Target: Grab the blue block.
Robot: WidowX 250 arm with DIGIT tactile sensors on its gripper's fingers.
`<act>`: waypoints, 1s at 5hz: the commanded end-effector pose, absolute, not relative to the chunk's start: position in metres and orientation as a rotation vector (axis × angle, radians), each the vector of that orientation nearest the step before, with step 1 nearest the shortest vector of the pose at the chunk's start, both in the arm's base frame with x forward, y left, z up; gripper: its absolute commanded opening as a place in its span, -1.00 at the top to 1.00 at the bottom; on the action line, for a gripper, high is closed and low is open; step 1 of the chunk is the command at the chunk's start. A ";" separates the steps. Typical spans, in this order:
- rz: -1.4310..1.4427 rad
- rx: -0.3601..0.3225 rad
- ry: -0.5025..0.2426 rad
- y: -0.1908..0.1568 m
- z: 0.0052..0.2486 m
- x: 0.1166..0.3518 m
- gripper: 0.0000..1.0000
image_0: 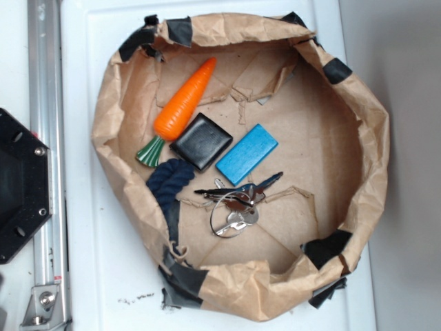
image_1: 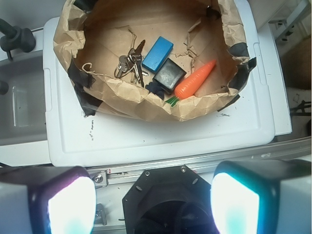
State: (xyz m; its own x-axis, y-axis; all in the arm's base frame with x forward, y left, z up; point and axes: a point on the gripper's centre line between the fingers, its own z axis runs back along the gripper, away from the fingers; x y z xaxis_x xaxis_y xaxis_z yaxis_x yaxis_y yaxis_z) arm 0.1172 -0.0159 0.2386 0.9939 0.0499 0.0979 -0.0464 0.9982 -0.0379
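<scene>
While the arm hangs back from the work area, the scene reads as follows.

Gripper [image_1: 153, 204]: seen only in the wrist view; two pale fingers [image_1: 63, 202] stand wide apart at the bottom edge, nothing between them, well short of the bag.

Carrier: a crumpled brown paper bag [image_0: 365, 131], rolled down into a shallow bowl and patched with black tape along its rim, sits on a white plastic lid [image_0: 83, 276].

Blue block [image_0: 247, 154]: lies flat on the bag floor near the middle, long axis running diagonally, top face fully exposed. Its one long side is just beside the black pad; its lower end is near the keys. I cannot tell whether it touches either.

Black pad [image_0: 201, 141]: rounded square, flat on the bag floor, between the carrot and the blue block, toward the bag's left wall in the exterior view.

Carrot [image_0: 183, 107]: orange toy with a green stem end, lying diagonally, tip toward the bag's top rim, touching or just beside the black pad.

Rope [image_0: 167, 178]: dark navy, knotted, against the left wall of the bag below the black pad, its tail running down toward the lower rim.

Keys [image_0: 236, 203]: a bunch on a ring, on the bag floor below the blue block, toward the lower rim.

Rail [image_0: 43, 165]: metal strip along the left edge of the white lid, with a black mount [image_0: 21, 186] beside it.
</scene>
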 end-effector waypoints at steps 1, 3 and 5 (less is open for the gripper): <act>0.048 -0.036 -0.099 -0.016 0.239 0.117 -1.00; 0.345 -0.095 -0.162 0.001 0.180 0.205 -1.00; 0.499 -0.060 -0.095 0.012 0.117 0.258 -1.00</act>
State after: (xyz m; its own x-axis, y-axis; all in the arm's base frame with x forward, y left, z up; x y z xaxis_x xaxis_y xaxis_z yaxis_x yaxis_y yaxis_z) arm 0.2523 0.0053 0.1029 0.8810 0.4726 0.0220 -0.4710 0.8805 -0.0544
